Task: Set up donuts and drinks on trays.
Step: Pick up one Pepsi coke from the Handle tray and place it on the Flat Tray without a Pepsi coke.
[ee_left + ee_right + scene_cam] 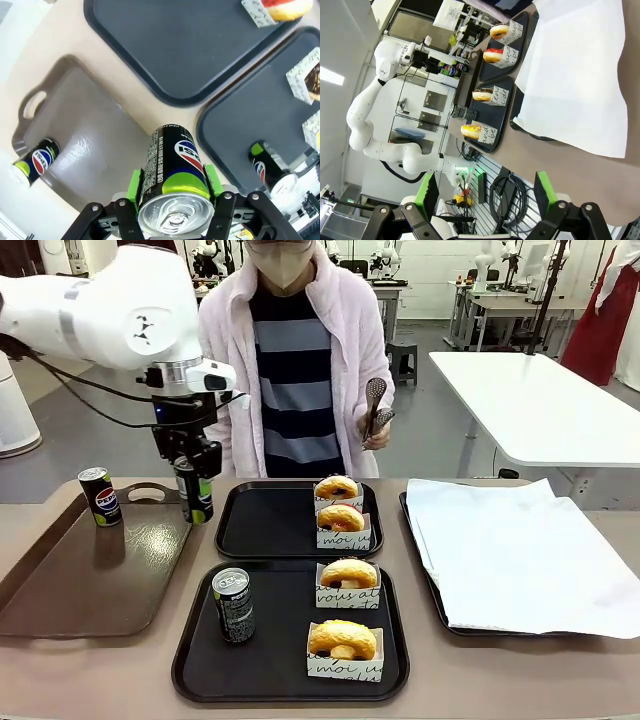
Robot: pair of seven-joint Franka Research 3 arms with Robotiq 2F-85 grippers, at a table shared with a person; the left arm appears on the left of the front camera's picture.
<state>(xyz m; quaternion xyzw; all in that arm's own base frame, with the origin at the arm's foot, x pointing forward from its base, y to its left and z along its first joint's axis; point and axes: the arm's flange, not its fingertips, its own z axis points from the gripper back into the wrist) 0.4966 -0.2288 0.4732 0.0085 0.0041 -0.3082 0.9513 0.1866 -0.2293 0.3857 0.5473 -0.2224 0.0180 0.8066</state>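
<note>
My left gripper point(192, 472) is shut on a black Pepsi can point(196, 502), upright over the right rim of the brown tray point(90, 580). In the left wrist view the green pads point(134, 182) clamp that can point(175, 170). A second can point(100, 496) stands on the brown tray. A third can point(233, 605) stands on the near black tray point(280, 650) with two boxed donuts point(349, 575). The far black tray point(260, 525) holds two more boxed donuts point(341, 518). My right gripper point(487, 200) is open, well off the table, with nothing between its fingers.
A person stands at the far side holding tongs point(373, 410) above the far tray. A tray lined with white paper point(510, 550) fills the right of the table. A narrow strip of bare table separates the brown tray from the black trays.
</note>
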